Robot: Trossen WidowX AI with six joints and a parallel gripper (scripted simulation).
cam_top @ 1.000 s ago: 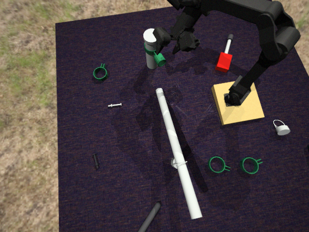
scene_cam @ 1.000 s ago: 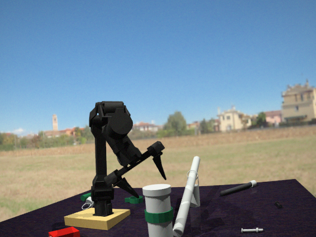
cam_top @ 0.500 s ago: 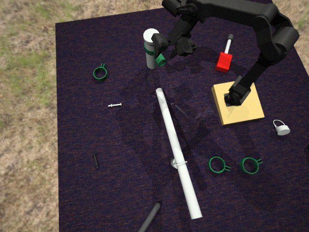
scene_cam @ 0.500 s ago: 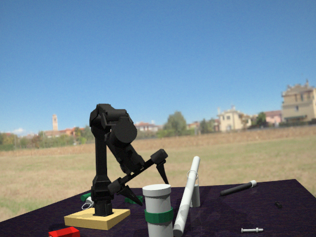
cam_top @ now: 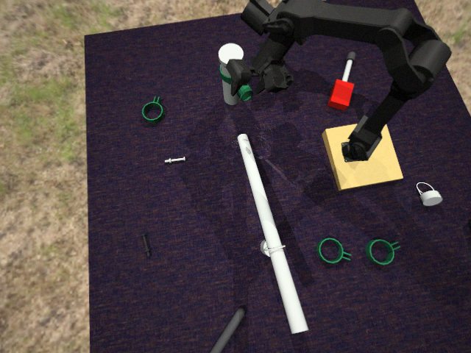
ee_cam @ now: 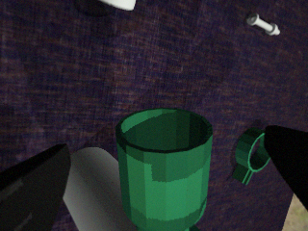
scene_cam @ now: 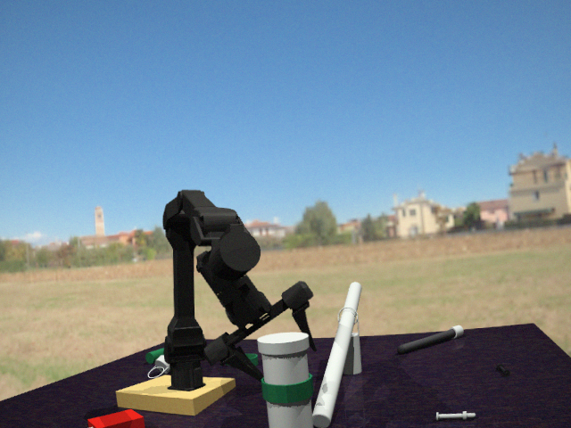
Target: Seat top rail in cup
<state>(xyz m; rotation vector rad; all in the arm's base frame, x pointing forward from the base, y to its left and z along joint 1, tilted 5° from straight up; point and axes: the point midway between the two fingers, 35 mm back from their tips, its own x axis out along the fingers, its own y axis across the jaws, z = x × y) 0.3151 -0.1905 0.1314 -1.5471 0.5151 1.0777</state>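
Scanning the top view from the left, we first meet a green ring (cam_top: 152, 111) lying flat on the dark purple mat (cam_top: 114, 197), then a small white bolt (cam_top: 174, 160) and, lower down, a short black pin (cam_top: 146, 245). Next comes the big post (cam_top: 230, 74), a white upright cylinder with a green band (cam_top: 225, 76) around it a little below its top. A green cup (cam_top: 245, 92) sticks out from that band toward the middle of the mat, its mouth empty in the wrist view (ee_cam: 165, 166).

Our gripper (cam_top: 254, 81) hangs at the cup, one finger on each side of it. The fingers are spread wide and hold nothing; in the wrist view both dark tips flank the cup without closing on it. Whether either tip brushes the cup, we cannot tell.

The rail (cam_top: 271, 232), a long white tube, lies slanted down the middle of the mat. Its near end points toward the cup but sits well apart from it, so it is not in the cup. Further along, it passes through a thin wire loop on a short white cap (cam_top: 267, 248). A dark grey rod (cam_top: 229, 329) lies near the bottom edge.

Right of the rail we see two more green rings (cam_top: 330, 251), a red-headed mallet (cam_top: 341, 92), the tan base block (cam_top: 363, 159) carrying the arm, and a small white cap with a wire loop (cam_top: 430, 195) at the far right.
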